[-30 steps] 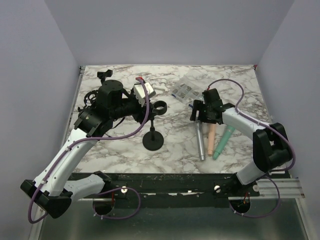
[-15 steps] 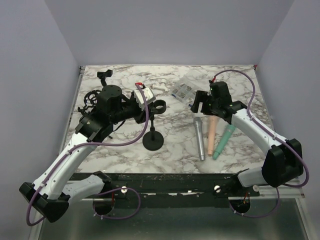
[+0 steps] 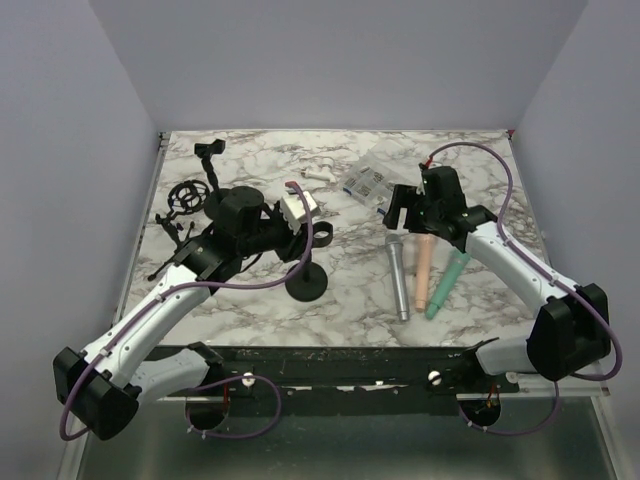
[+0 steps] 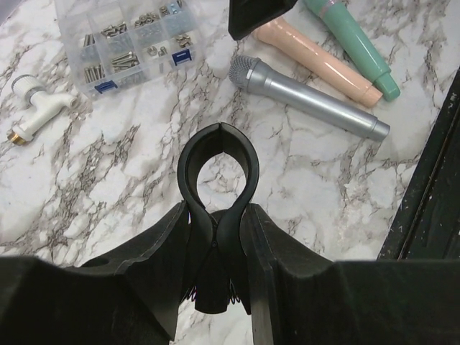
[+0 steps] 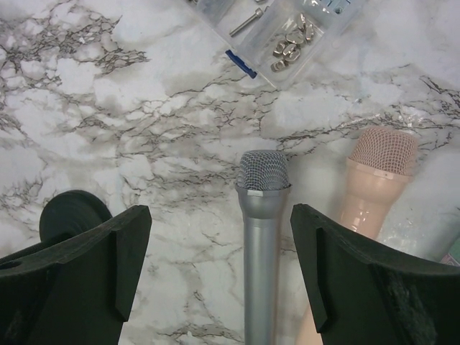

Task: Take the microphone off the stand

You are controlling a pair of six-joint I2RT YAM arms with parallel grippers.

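Note:
The black stand point(image 3: 306, 284) stands mid-table with its ring clip point(image 4: 218, 131) empty. My left gripper point(image 3: 300, 228) is shut on the clip's handles point(image 4: 215, 223). A silver microphone point(image 3: 399, 278) lies flat on the marble right of the stand, also in the left wrist view point(image 4: 309, 100). My right gripper point(image 3: 398, 214) is open and empty, hovering above the silver microphone's head point(image 5: 263, 172), which lies between its fingers point(image 5: 219, 215). The stand's base shows at the left of the right wrist view point(image 5: 70, 212).
A pink microphone point(image 3: 424, 268) and a green one point(image 3: 447, 285) lie right of the silver one. A clear parts box point(image 3: 368, 181) and a white fitting point(image 3: 315, 175) lie at the back. Black mounts point(image 3: 186, 195) sit far left. A black rail point(image 3: 330, 360) runs along the front edge.
My left arm has swung nearer and lower with the clip now held in its jaws. My right arm has stretched out and its gripper has risen off the silver microphone.

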